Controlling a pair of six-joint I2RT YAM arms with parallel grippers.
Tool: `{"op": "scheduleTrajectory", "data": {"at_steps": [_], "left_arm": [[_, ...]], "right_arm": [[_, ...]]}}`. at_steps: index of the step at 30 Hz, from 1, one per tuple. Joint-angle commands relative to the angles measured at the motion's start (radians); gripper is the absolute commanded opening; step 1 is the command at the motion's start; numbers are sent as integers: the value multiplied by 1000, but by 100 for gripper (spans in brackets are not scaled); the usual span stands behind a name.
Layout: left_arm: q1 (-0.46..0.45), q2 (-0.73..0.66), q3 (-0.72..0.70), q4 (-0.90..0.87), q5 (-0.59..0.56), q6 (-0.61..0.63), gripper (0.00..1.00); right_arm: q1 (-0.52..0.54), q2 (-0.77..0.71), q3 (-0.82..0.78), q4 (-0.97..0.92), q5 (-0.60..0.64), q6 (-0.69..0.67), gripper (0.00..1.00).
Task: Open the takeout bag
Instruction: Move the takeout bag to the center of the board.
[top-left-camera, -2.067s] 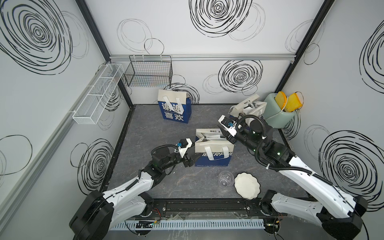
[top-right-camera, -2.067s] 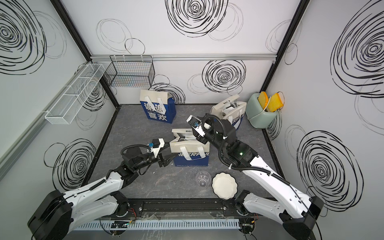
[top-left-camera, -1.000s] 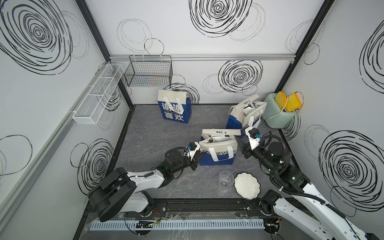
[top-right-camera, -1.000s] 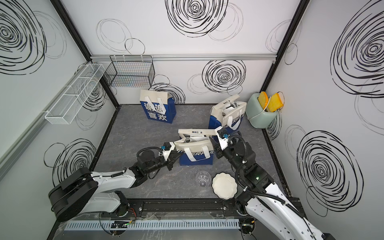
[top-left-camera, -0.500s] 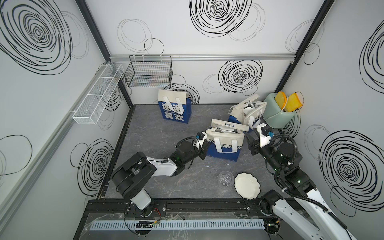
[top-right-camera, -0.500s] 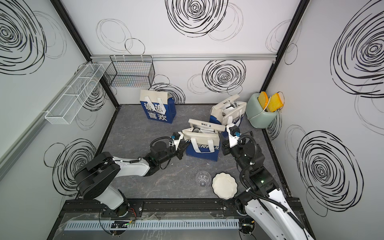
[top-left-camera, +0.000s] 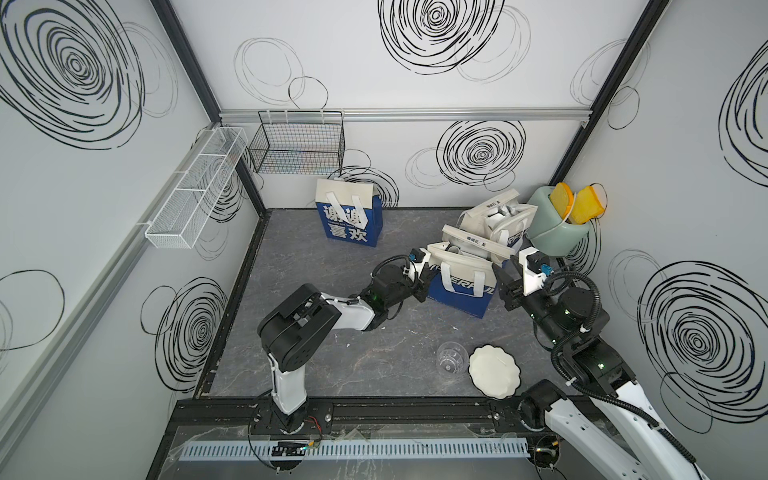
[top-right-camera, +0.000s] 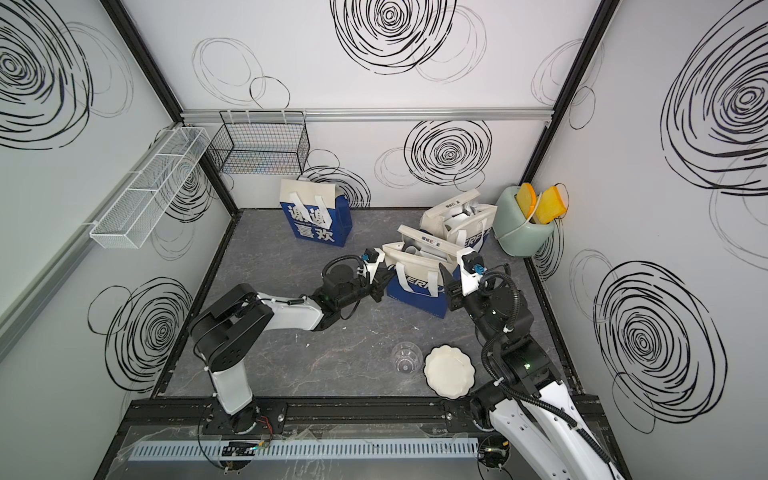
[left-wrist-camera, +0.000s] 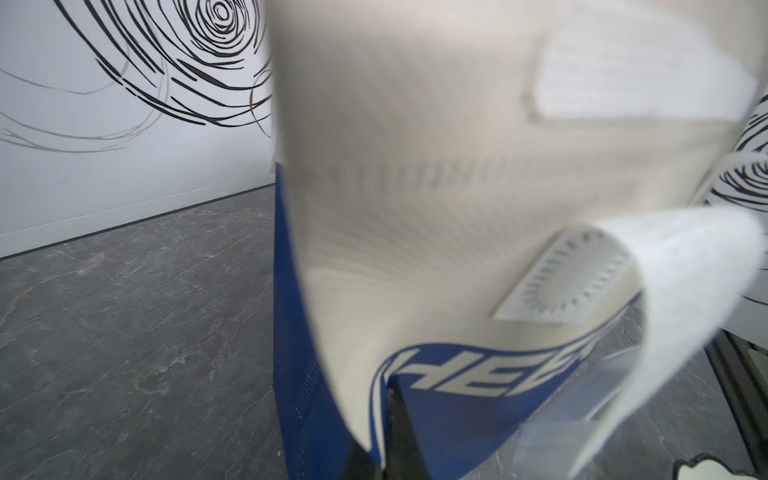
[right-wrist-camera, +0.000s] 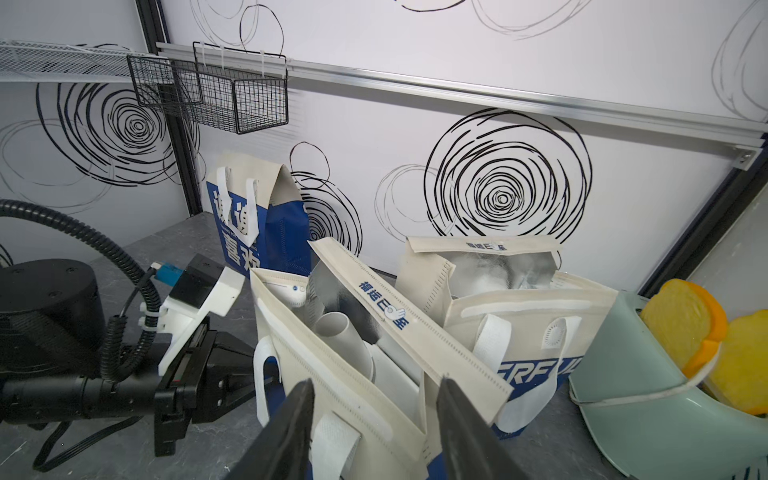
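Note:
The takeout bag (top-left-camera: 457, 286) (top-right-camera: 415, 286) is cream above and blue below and stands right of centre on the floor. Its top flap is lifted, and the right wrist view shows the silver lining and a white roll inside the bag (right-wrist-camera: 345, 374). My left gripper (top-left-camera: 424, 279) (top-right-camera: 380, 286) is at the bag's left end. In the left wrist view this gripper (left-wrist-camera: 386, 436) is shut on a fold of the bag (left-wrist-camera: 457, 166). My right gripper (top-left-camera: 500, 276) (top-right-camera: 446, 282) (right-wrist-camera: 374, 399) is open, just off the bag's right end.
A second cream and blue bag (top-left-camera: 494, 224) stands open just behind. A blue bag with white characters (top-left-camera: 349, 216) is at the back wall, and a green toaster with bread (top-left-camera: 557, 224) is in the back right corner. A clear cup (top-left-camera: 451, 357) and a white plate (top-left-camera: 494, 370) lie near the front. Wire baskets (top-left-camera: 299, 143) hang on the walls.
The bag has slid right and toward the back, up against the second bag. My left arm stretched out after it, now holding on. My right gripper moved right with it.

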Motion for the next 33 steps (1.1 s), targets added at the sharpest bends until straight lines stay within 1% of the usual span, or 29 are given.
{"op": "scheduleTrajectory", "data": {"at_steps": [1, 8, 12, 14, 15, 17, 19, 21, 22, 23, 25, 26, 29, 31, 33], "left_arm": [[-41, 60, 51, 8, 57, -38, 0], [-95, 154, 156, -24, 77, -44, 0], [-98, 173, 176, -7, 91, -65, 0], [-108, 197, 210, -32, 116, -69, 0], [-114, 205, 224, -49, 120, -59, 2], [-121, 209, 228, -64, 129, -45, 10], [-116, 193, 201, -46, 132, -50, 17], [-105, 158, 156, -14, 129, -61, 30], [-99, 129, 132, -4, 125, -65, 40], [-91, 97, 106, 1, 122, -63, 46], [-75, 33, 57, -2, 100, -52, 58], [-64, -5, 29, -4, 93, -49, 62], [-23, -132, -63, 9, 75, -50, 72], [12, -225, -118, -13, 62, -57, 75], [59, -332, -171, -73, 34, -72, 75]], "right_arm": [[-6, -11, 27, 1, 12, -4, 51], [-11, -12, 33, -14, 19, -10, 51], [-14, -12, 34, -20, 27, -16, 51], [-13, -12, 38, -17, 30, -18, 51], [-15, -11, 40, -16, 30, -19, 51], [-17, -5, 49, -19, 29, -18, 52], [-16, 0, 54, -18, 24, -18, 52], [-17, 4, 59, -16, 20, -16, 52], [-18, 7, 61, -12, 17, -14, 52], [-18, 12, 64, -6, 13, -11, 52], [-20, 24, 74, 1, -2, -5, 53], [-20, 33, 82, 4, -13, -2, 53], [-19, 59, 103, 18, -43, 10, 53], [-20, 78, 116, 34, -69, 21, 54], [-19, 112, 139, 44, -101, 35, 55]]}}
